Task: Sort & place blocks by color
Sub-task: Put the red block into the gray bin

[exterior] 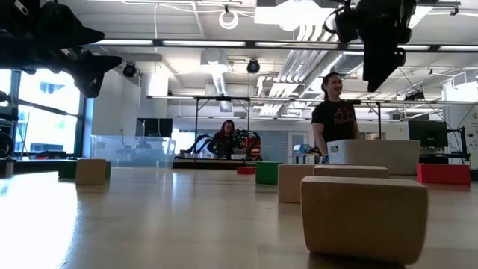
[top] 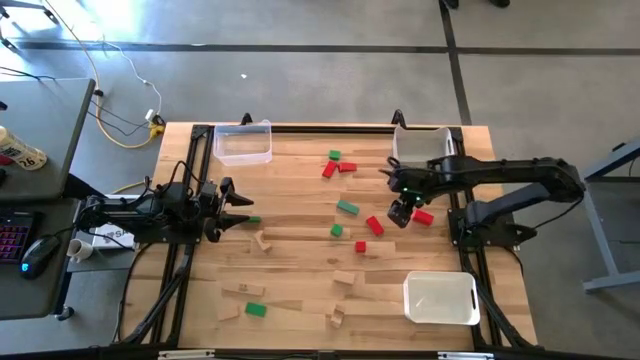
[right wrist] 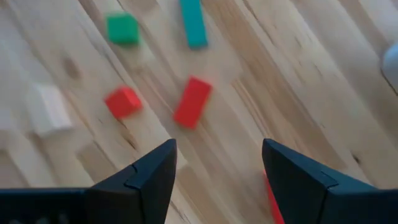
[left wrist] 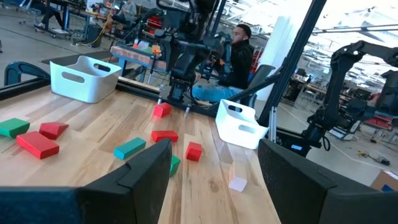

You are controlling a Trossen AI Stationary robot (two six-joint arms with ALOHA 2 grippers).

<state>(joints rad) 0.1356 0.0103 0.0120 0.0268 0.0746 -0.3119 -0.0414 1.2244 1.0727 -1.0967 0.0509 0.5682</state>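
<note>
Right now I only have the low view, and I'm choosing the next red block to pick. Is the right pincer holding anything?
Observer: No. In its wrist view the right pincer is open, with only bare table between its fingers.
Operator: Which red piece is nearest to it?
Observer: From above, a red bar lies right beside it, on the side toward the right arm's base.
Operator: And the left arm?
Observer: The left pincer waits open and empty over the table's left side, far from the red pieces.
</note>
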